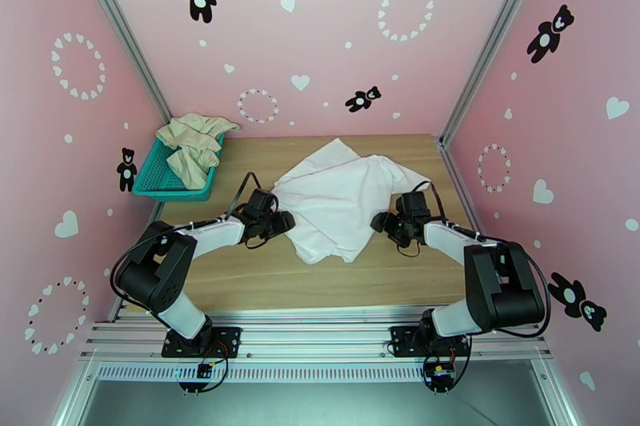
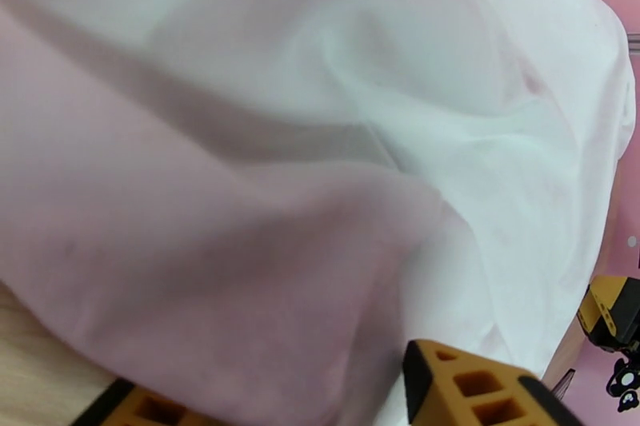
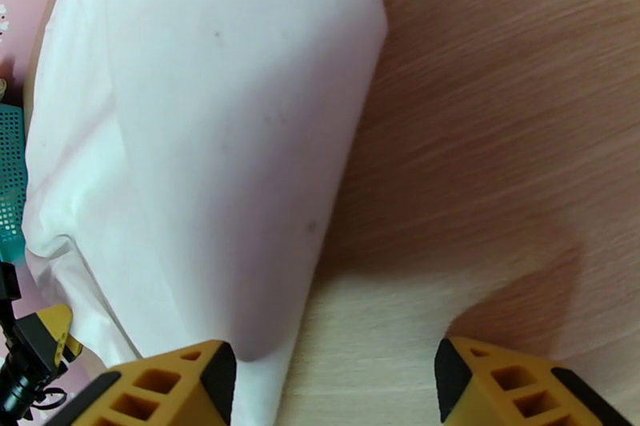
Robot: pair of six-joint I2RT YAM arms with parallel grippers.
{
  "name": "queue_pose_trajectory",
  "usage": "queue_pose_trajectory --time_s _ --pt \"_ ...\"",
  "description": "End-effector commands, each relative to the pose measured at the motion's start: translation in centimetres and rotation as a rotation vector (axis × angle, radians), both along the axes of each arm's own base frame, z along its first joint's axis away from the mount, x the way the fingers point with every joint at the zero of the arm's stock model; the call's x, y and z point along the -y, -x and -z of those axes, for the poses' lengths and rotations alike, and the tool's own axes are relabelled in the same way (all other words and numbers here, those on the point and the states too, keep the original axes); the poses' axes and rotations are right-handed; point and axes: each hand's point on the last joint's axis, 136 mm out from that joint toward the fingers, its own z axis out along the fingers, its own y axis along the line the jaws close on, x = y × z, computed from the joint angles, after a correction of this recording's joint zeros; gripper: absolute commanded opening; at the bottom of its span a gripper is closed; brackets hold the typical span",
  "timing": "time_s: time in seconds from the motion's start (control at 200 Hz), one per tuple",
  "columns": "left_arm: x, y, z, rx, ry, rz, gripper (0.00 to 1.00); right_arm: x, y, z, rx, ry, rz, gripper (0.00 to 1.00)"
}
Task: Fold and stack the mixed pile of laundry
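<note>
Left fingers wide around T-shirt edge; right fingers wide beside it, open table beyond.

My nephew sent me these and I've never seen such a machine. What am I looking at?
Two robot arms are bolted at the near edge of a wooden table. The wide picture looks down from above and behind them. The other two come from a camera on each wrist, showing that arm's own orange fingers. A white T-shirt lies rumpled mid-table; a cream garment sits in a teal basket at the far left. The left gripper and right gripper flank the shirt, both open, holding nothing, though cloth drapes between the left one's fingers.
</note>
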Motion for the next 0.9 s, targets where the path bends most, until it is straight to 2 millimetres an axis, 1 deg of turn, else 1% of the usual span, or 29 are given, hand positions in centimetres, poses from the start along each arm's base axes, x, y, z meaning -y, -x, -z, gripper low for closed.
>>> queue_pose_trajectory --time_s 0.0,0.07,0.12,0.165,0.205,0.245,0.27,0.295,0.37,0.456,0.541,0.611,0.661,0.716,0.761,0.831,0.896 --pt "0.3 -1.7 -2.5 0.092 0.011 -0.019 0.35 -3.0 1.1 1.6 -0.064 -0.093 -0.022 0.69" --pt "0.2 -1.8 -3.5 0.127 0.006 -0.01 0.21 -3.5 0.4 2.1 -0.06 -0.093 -0.012 0.64" --pt "0.2 -2.0 -4.5 0.156 0.002 0.002 0.13 -3.3 -0.5 2.2 -0.049 -0.078 -0.004 0.56" --pt "0.3 -2.2 -5.5 0.187 -0.003 0.022 0.06 -2.7 -1.7 1.9 -0.032 -0.049 0.003 0.46" --pt "0.3 -2.4 -6.7 0.217 -0.007 0.041 0.0 -2.0 -2.8 1.3 -0.011 -0.016 0.01 0.31" --pt "0.4 -2.5 -8.0 0.252 -0.013 0.061 0.0 -1.0 -4.2 0.1 0.018 0.016 0.018 0.18" --pt "0.4 -2.5 -9.0 0.277 -0.014 0.076 0.0 -0.5 -4.9 -0.8 0.036 0.039 0.017 0.12" --pt "0.5 -2.5 -9.9 0.299 -0.017 0.093 0.0 0.3 -5.6 -1.8 0.05 0.065 0.021 0.09" --pt "0.3 -2.3 -12.9 0.367 -0.023 0.134 0.0 2.6 -7.4 -5.9 0.108 0.161 0.026 0.0" --pt "-0.4 -1.8 -15.8 0.422 -0.006 0.158 0.0 4.9 -8.6 -11.1 0.18 0.261 0.036 0.0" --pt "-0.8 -0.9 -18.9 0.489 0.02 0.19 0.0 6.4 -8.7 -15.9 0.249 0.33 0.043 0.0" --pt "-1.1 0.1 -20.9 0.533 0.033 0.218 0.0 7.1 -8.5 -19.0 0.291 0.371 0.04 0.0" --pt "-1.3 0.8 -21.8 0.548 0.036 0.23 0.0 7.3 -8.4 -20.4 0.301 0.397 0.025 0.0" --pt "-1.9 1.0 -22.0 0.545 0.026 0.216 0.0 7.4 -8.7 -21.0 0.295 0.411 0.008 0.0" --pt "-2.5 0.9 -21.4 0.52 0.02 0.192 0.0 7.4 -9.3 -20.7 0.272 0.422 -0.003 0.0" --pt "-3.2 0.4 -19.4 0.458 0.014 0.16 0.0 7.0 -10.8 -19.2 0.227 0.41 -0.028 0.1" --pt "-2.8 -0.3 -17.4 0.41 0.022 0.162 0.0 6.1 -12.8 -16.7 0.176 0.374 -0.061 0.25"
